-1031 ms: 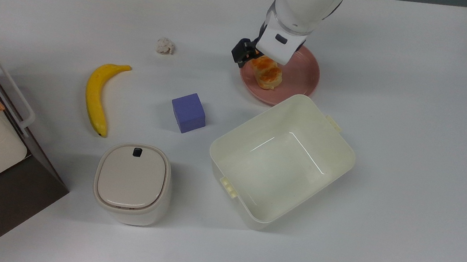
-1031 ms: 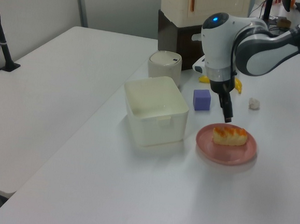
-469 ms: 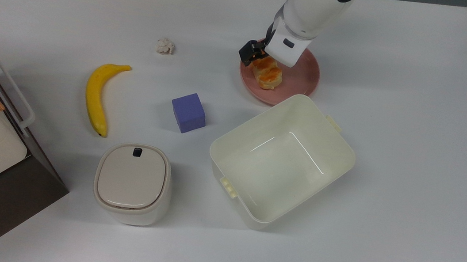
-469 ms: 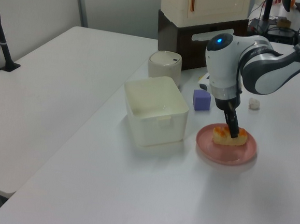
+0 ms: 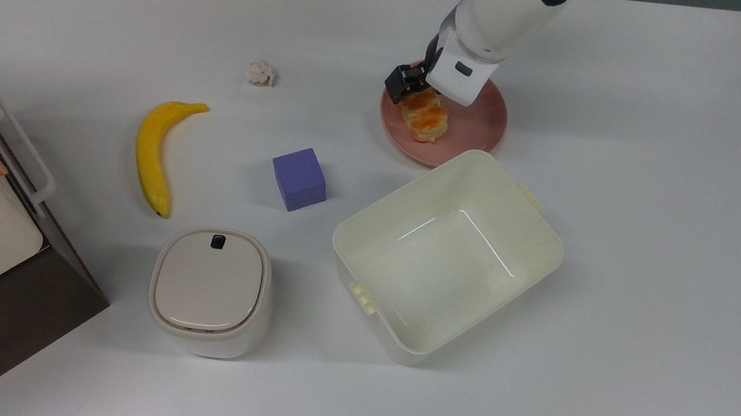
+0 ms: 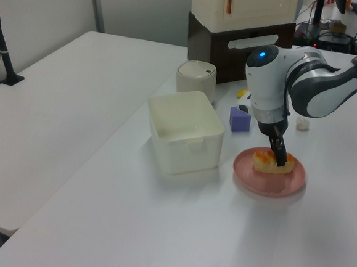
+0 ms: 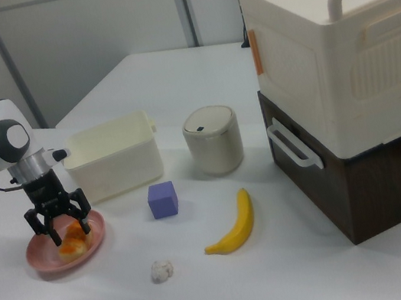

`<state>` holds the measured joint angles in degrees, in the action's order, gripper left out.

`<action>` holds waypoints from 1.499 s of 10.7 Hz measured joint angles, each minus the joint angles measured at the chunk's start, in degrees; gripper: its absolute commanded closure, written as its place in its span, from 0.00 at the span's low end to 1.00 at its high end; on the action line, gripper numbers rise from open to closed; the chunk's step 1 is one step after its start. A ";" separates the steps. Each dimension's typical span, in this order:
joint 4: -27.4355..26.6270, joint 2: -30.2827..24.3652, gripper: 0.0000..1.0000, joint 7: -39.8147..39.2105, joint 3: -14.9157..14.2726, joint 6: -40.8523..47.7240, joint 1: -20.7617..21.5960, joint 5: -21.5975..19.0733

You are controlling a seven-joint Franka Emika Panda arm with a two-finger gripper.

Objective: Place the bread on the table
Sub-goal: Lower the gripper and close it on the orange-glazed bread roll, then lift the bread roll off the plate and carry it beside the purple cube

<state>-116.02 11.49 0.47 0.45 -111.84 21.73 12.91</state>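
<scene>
The big white surface (image 5: 661,201) holds a cream bin (image 5: 447,254) and, beside it, a pink plate (image 5: 476,123). The bread (image 5: 426,120) lies on the plate. The tool (image 7: 60,228) is open, one finger on each side of the bread

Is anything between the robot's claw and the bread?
Nothing visible. The end effector is open, right over the bread on the pink plate, one finger on each side. Bare table lies just past the plate's rim.
</scene>
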 measured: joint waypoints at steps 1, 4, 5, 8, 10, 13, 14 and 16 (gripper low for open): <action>-0.03 0.00 0.50 0.00 0.00 0.00 0.01 0.00; -0.22 0.00 0.81 0.00 0.00 0.00 0.02 0.00; -0.31 0.02 0.96 0.00 0.00 0.00 0.02 0.00; -0.37 0.21 1.00 0.00 0.00 0.00 0.02 0.00; -0.37 0.21 1.00 0.01 0.00 0.00 0.01 0.00; 0.07 0.06 1.00 0.11 0.00 0.00 -0.11 0.00; 0.35 -0.24 1.00 0.15 0.00 0.00 -0.24 0.00; 0.64 -1.25 1.00 0.19 0.00 0.18 -0.44 0.00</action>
<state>-115.38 10.24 0.65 0.45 -111.66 21.29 12.91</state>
